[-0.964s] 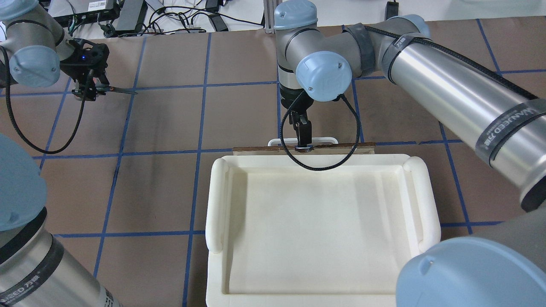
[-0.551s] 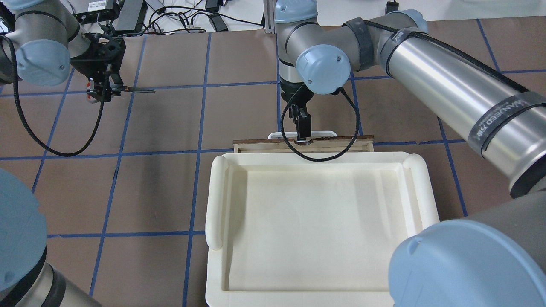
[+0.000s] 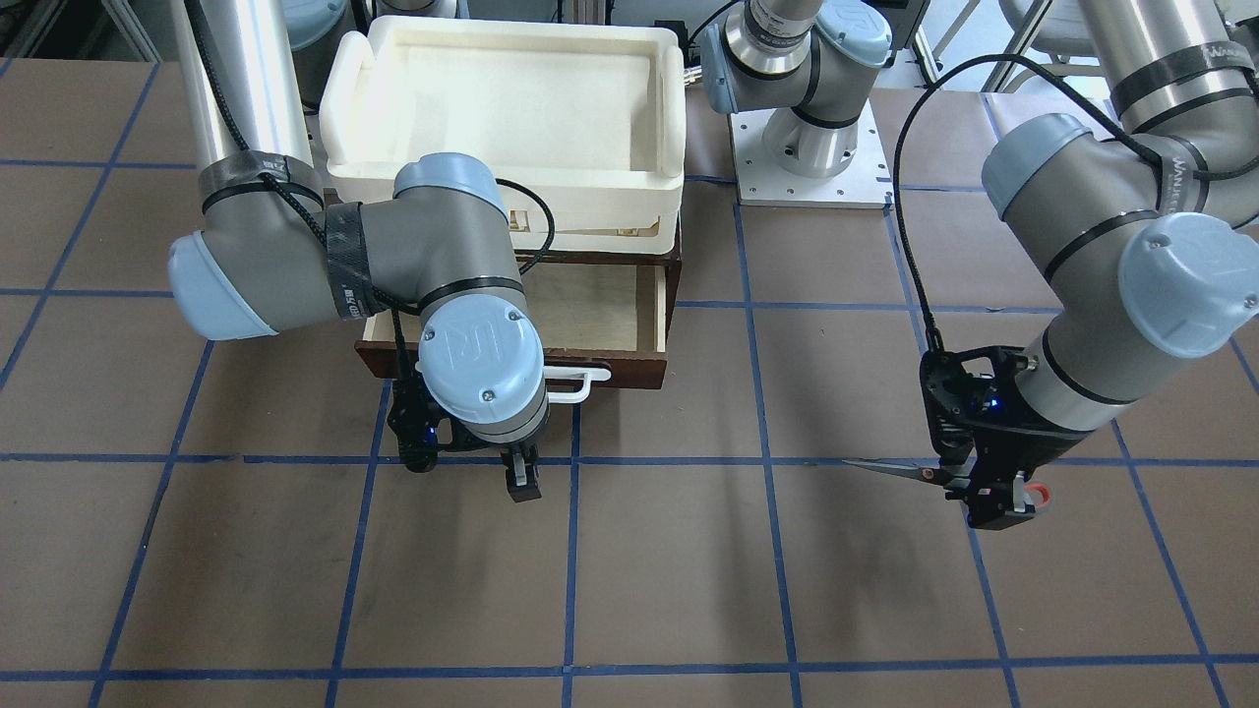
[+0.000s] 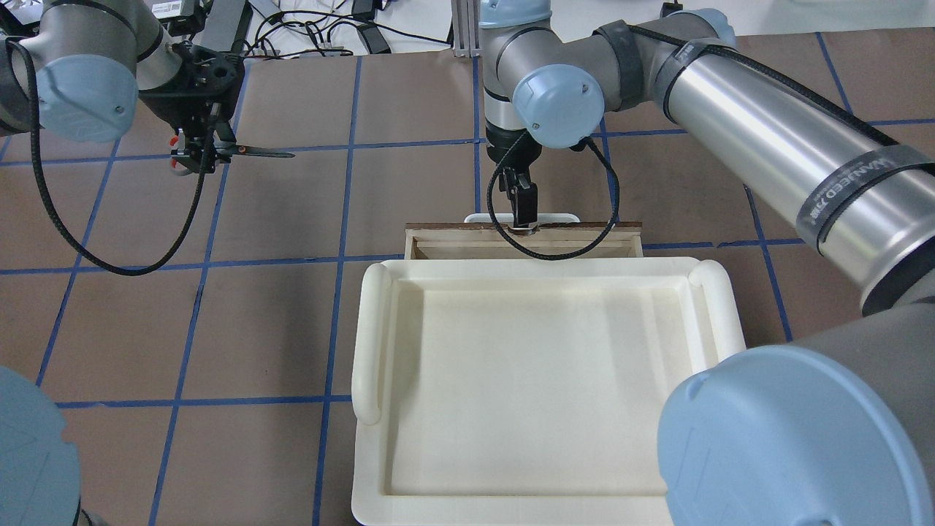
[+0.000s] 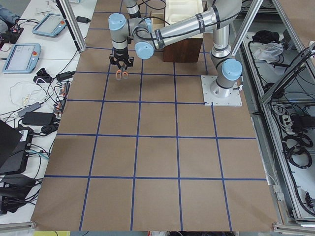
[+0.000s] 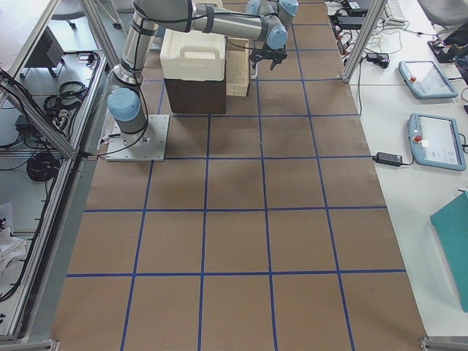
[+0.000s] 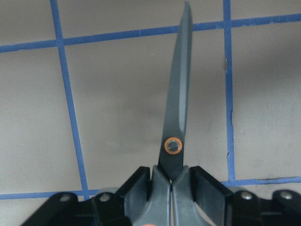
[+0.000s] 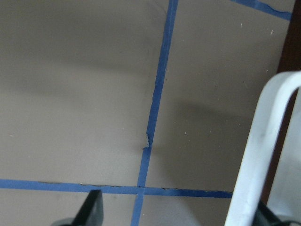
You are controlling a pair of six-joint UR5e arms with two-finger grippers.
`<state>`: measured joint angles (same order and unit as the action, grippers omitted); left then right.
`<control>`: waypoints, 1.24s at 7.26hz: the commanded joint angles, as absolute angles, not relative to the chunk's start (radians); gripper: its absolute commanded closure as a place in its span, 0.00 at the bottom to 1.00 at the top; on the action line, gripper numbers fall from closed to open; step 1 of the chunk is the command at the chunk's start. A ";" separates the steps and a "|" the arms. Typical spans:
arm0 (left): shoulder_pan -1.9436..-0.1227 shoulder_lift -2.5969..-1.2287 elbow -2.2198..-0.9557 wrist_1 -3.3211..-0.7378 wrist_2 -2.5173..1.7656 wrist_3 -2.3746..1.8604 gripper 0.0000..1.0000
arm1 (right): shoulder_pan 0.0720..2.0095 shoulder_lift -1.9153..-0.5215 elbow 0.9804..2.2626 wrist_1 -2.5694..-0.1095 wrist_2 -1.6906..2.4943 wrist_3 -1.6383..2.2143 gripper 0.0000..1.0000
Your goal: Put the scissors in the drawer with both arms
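My left gripper [image 4: 197,150] is shut on the scissors [image 4: 256,153] at their dark handles and holds them level above the table, far left of the drawer. The slim blades [image 7: 181,94] point straight out from the closed fingers [image 7: 202,183]. In the front-facing view the scissors [image 3: 890,469] show orange loops behind the gripper [image 3: 993,487]. The dark brown drawer [image 3: 629,372] stands partly pulled out, its pale inside bare. My right gripper [image 4: 521,215] is open. One finger sits behind the white handle [image 8: 263,141] and the other finger [image 8: 91,207] stands well outside it.
A cream-white tray [image 4: 372,343] sits on top of the cabinet over the drawer [image 4: 453,245]. Cables and electronics [image 4: 307,29] lie beyond the table's far edge. The left arm's base plate [image 3: 802,147] stands beside the cabinet.
The drawer has slid further out as the right gripper drew back with the handle. The left gripper has carried the scissors rightward in the overhead view, towards the drawer.
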<state>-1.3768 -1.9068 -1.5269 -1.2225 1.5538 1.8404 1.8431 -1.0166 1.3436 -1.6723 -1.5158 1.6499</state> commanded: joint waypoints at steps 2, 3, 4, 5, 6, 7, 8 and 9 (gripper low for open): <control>-1.448 -1.879 -1.528 -1.223 1.644 1.735 1.00 | 1.830 -1.012 1.333 -1.672 -1.517 1.622 0.00; -1.454 -1.879 -1.528 -1.223 1.650 1.738 1.00 | 1.830 -1.011 1.327 -1.674 -1.517 1.608 0.00; -1.456 -1.879 -1.528 -1.224 1.641 1.738 1.00 | 1.830 -0.993 1.303 -1.671 -1.520 1.608 0.00; -1.457 -1.876 -1.529 -1.230 1.640 1.736 1.00 | 1.830 -0.980 1.289 -1.669 -1.523 1.603 0.00; -1.456 -1.876 -1.529 -1.233 1.637 1.741 1.00 | 1.830 -0.976 1.284 -1.670 -1.523 1.595 0.00; -1.456 -1.873 -1.529 -1.235 1.608 1.740 1.00 | 1.830 -0.976 1.281 -1.671 -1.523 1.589 0.00; -1.456 -1.871 -1.531 -1.277 1.573 1.727 1.00 | 1.830 -0.974 1.275 -1.671 -1.523 1.583 0.00; -1.457 -1.862 -1.534 -1.299 1.563 1.721 1.00 | 1.827 -0.974 1.273 -1.672 -1.525 1.580 0.00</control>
<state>-1.4563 -1.8700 -1.5313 -1.2681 1.5858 1.7299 1.8291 -0.9752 1.2774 -1.6708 -1.5236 1.5856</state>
